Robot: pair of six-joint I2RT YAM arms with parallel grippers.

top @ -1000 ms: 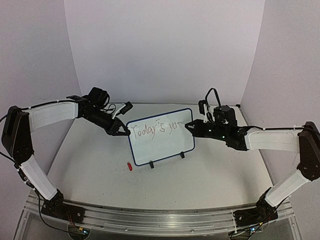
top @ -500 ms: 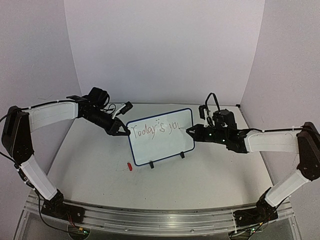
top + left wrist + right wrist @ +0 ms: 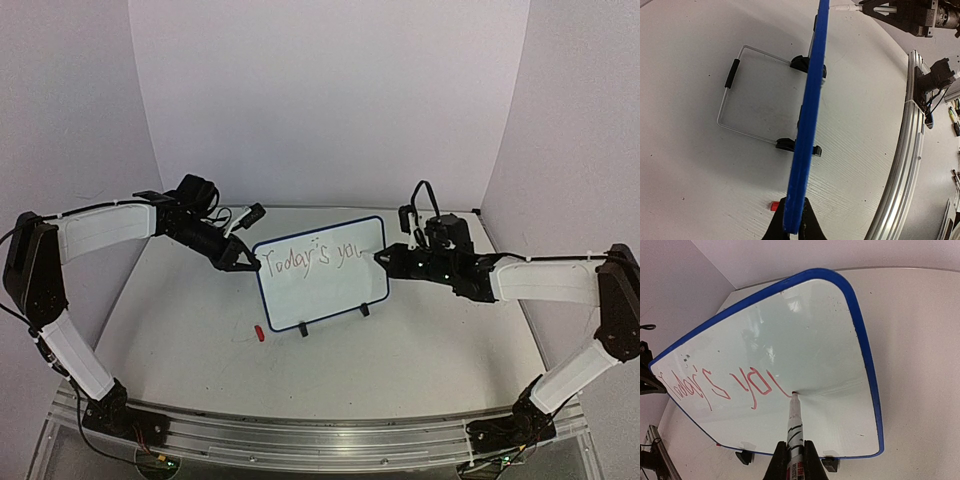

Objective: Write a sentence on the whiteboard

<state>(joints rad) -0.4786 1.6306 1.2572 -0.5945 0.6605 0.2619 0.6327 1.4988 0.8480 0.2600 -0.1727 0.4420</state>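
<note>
The whiteboard (image 3: 320, 272) stands upright mid-table on two black feet, blue-framed. The sentence (image 3: 312, 257) reads "Today's you" in reddish strokes on its top line; it shows right way up in the right wrist view (image 3: 720, 382). My left gripper (image 3: 248, 263) is shut on the board's left edge, seen as a blue edge (image 3: 807, 115) between the fingers in the left wrist view. My right gripper (image 3: 388, 257) is shut on a white marker (image 3: 795, 427) whose red tip touches the board at the end of the last stroke.
A small red marker cap (image 3: 258, 333) lies on the table in front of the board's left corner. The board's wire stand (image 3: 735, 75) rests behind it. The metal rail (image 3: 300, 430) runs along the near table edge. Walls close in on three sides.
The right gripper has drawn the marker rightward along the top line, adding the "u" stroke after "yo". The left gripper and the board have stayed still.
</note>
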